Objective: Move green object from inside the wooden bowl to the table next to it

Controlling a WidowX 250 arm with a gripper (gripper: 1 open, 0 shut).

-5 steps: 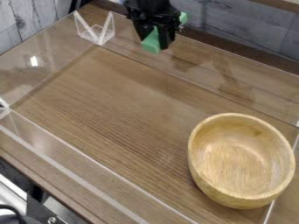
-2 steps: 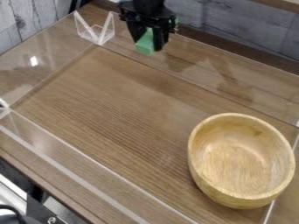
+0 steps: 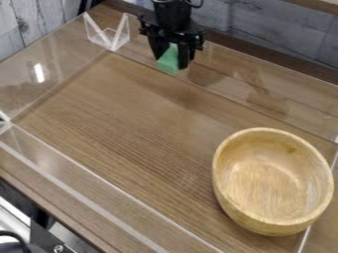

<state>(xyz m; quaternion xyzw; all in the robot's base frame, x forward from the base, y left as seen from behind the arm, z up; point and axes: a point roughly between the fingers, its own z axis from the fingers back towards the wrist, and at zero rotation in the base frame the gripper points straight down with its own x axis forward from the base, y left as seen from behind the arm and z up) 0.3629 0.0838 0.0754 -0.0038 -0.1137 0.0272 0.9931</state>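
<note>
Jaws [image 3: 171, 49] shifted slightly, seemingly pinching one green block [image 3: 168, 60] above table [image 3: 126, 119]; one wooden bowl [image 3: 272, 181], near right.

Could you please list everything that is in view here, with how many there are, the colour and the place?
wooden bowl: one, light tan, on the table at the lower right
green object: one, bright green, at the hand, over the far part of the table
table: one, brown wood grain, across most of the view
clear angular piece: one, transparent with whitish edges, at the far left part of the table
dark equipment: black, at the lower left corner, too cut off to name
robot hand: one, black, at the top centre, at the green object
</note>
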